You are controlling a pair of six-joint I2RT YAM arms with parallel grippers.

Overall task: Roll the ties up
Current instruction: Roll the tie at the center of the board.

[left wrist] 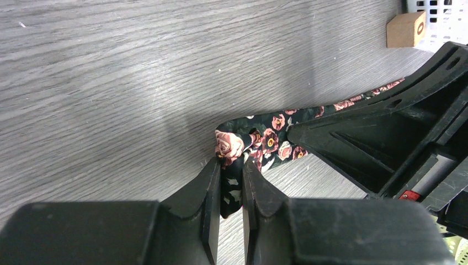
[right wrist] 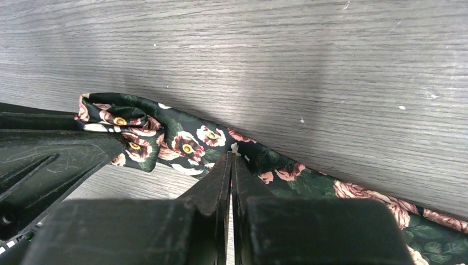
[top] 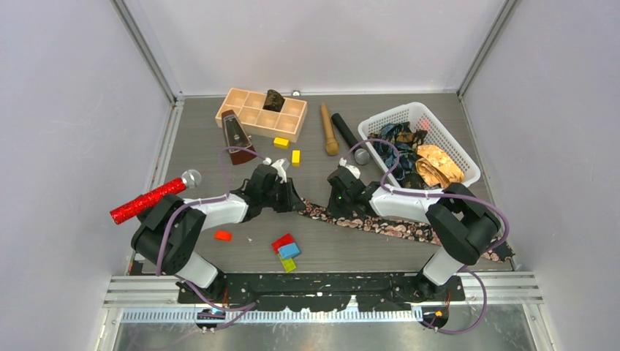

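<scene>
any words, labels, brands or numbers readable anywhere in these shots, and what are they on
No readable text in any view.
tie: flower print only, no label showing.
wooden block: one dark mark on its side, too small to read.
red microphone and basket: no markings legible.

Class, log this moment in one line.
left tool: shut on floral tie end | right tool: shut, on tie | roll: started

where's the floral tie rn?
Top view: the tie lies on the table from centre to near-right edge, its folded end pinched in the left pincer, beside the right pincer.
</scene>
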